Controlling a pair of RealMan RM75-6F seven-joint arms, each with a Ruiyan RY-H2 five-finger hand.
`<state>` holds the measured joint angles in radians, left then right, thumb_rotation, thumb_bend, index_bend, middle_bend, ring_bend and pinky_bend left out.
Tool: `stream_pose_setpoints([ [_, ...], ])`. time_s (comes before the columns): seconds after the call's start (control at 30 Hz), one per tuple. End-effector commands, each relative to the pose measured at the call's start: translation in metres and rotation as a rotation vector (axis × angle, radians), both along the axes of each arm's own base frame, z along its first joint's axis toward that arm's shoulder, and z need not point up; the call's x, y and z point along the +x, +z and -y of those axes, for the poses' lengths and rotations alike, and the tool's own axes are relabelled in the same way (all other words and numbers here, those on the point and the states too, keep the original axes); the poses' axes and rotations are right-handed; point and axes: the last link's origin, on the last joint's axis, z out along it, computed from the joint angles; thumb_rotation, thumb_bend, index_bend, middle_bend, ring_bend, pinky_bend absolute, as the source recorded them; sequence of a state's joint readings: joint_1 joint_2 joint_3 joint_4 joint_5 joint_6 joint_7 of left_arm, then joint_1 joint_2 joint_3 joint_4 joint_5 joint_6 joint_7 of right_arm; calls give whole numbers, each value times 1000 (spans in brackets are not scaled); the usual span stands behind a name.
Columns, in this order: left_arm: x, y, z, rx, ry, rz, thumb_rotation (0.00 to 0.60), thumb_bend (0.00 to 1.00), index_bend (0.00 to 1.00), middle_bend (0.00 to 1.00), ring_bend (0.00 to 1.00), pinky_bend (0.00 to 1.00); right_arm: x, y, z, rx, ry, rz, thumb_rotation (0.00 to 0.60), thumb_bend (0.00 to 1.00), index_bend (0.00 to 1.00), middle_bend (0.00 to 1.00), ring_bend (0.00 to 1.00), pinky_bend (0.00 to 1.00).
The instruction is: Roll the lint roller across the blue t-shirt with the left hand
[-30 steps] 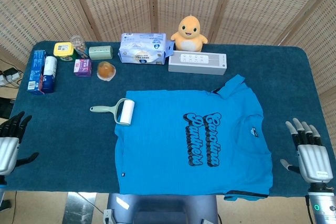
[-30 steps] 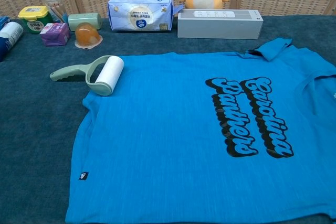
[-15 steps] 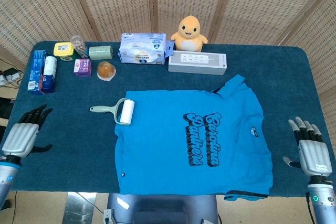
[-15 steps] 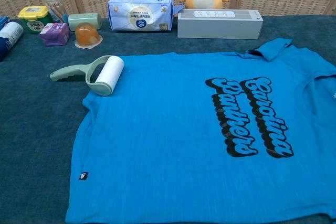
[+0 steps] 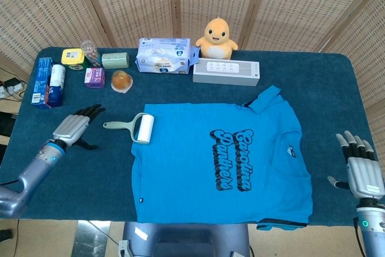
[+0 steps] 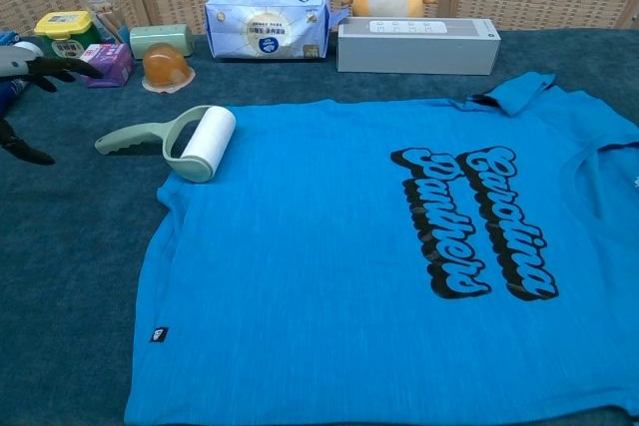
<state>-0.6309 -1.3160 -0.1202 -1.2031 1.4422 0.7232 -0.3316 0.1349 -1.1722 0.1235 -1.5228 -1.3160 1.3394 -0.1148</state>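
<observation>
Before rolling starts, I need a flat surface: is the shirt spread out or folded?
Spread out. The shirt lies flat on the table, print showing; only one sleeve is bunched.

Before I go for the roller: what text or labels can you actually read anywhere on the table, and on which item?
"Carolina Panthers": black script across the t-shirt chest, running sideways in both views.
Tissue pack: blue round logo, print too small to read.
Blue box at far left: lettering blurred.
Yellow-lidded tub and purple box: labels unreadable.
Small tag near the t-shirt hem: unreadable.
Grey speaker: no readable markings.
</observation>
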Motion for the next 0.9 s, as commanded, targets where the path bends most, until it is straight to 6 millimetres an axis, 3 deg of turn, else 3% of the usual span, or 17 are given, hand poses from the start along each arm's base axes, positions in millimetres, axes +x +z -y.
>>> stream_pose_setpoints([
  [0.03,4,-12,-5,-34,-8,-4,600,82,0,0,0,82,-4,0,2,9,-21,17,600,0,0,0,0,28],
  [0.23,13,-24,-16,-60,-4,-2,600,81,0,0,0,82,-11,0,7,22,-51,36,600,0,0,0,0,28],
  [0.4,32,-38,-30,-119,-27,-28,600,81,10,56,2,82,-13,2,8,17,-58,45,600,0,0,0,0,28],
  [0.57,41,-48,-36,-150,-55,-77,600,79,100,93,25,82,-12,3,7,10,-56,51,600,0,0,0,0,28],
  [0.9,47,-56,-37,-153,-81,-114,600,78,182,182,65,89,-13,5,7,6,-59,56,600,0,0,0,0,28],
])
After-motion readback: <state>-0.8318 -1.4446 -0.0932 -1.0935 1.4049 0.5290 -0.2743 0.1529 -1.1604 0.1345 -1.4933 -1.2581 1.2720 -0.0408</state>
